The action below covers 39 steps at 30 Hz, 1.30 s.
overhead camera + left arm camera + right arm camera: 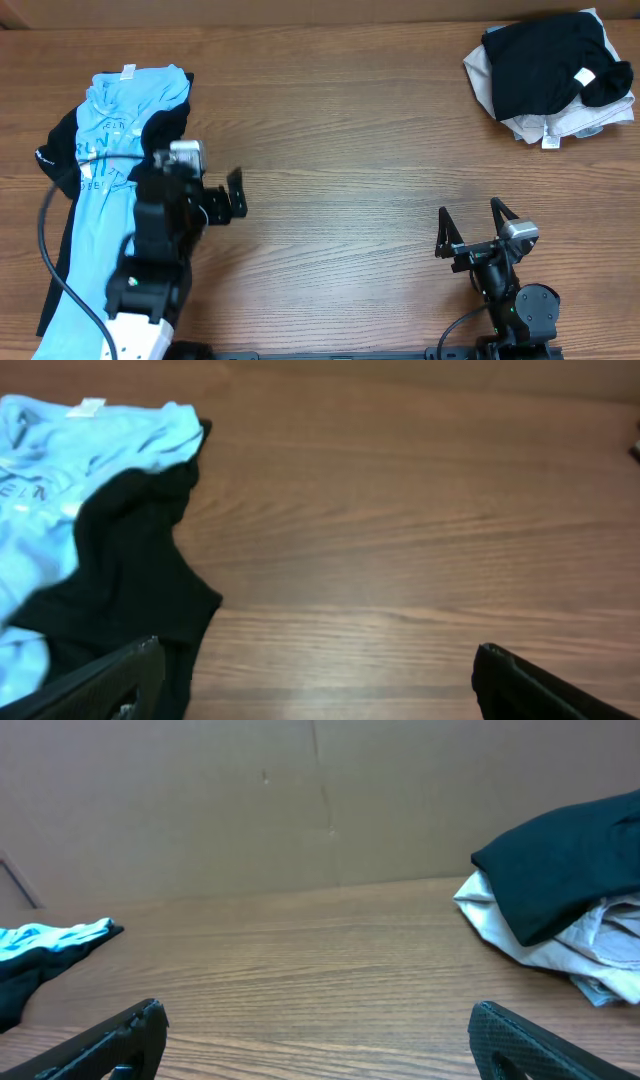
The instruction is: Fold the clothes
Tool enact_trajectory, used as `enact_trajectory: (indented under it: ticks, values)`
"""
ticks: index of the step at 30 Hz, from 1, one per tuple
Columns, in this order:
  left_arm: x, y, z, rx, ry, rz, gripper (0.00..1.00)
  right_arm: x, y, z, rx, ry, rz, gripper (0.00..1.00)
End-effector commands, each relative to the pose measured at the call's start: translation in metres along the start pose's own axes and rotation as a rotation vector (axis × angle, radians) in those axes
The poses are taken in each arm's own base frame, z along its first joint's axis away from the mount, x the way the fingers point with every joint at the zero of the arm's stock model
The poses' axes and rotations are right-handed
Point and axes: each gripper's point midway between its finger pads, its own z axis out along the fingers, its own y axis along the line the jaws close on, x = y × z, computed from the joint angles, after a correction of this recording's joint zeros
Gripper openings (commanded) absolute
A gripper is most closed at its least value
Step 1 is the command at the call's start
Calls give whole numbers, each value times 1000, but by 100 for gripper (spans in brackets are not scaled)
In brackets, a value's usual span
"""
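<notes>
Black shirt [540, 60] well beyond right jaws; blue tee [108, 128] beside left jaws; both wide.

tee [92, 225] print partly hidden under left arm [155, 235], perhaps lettering

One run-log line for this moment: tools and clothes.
left tool: open, empty, right of light blue tee | right tool: open, empty | black shirt: heaped, far right corner

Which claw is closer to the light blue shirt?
Left. The left claw is just off the edge of the light blue shirt, toward the middle of the table. The right claw is far across, nearer the other pile of clothes.
</notes>
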Motion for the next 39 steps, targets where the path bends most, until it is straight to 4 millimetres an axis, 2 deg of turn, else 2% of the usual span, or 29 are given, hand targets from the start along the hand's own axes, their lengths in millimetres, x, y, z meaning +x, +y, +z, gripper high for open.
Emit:
enact_trajectory:
  ticks: [1,10,17,34,39]
  values:
    - [28,3,-1,23,-56,-13,100,2,-1,0,6,-5,2,100]
    - [63,9,-1,64,-245,-49,100,2,-1,0,6,-5,2,100]
    - [92,14,0,77,-300,-52,100,2,-1,0,6,-5,2,100]
    - [79,40,-18,-8,-414,-92,100,2,-1,0,6,-5,2,100]
    - [60,44,-33,-18,-519,-88,100,2,-1,0,6,-5,2,100]
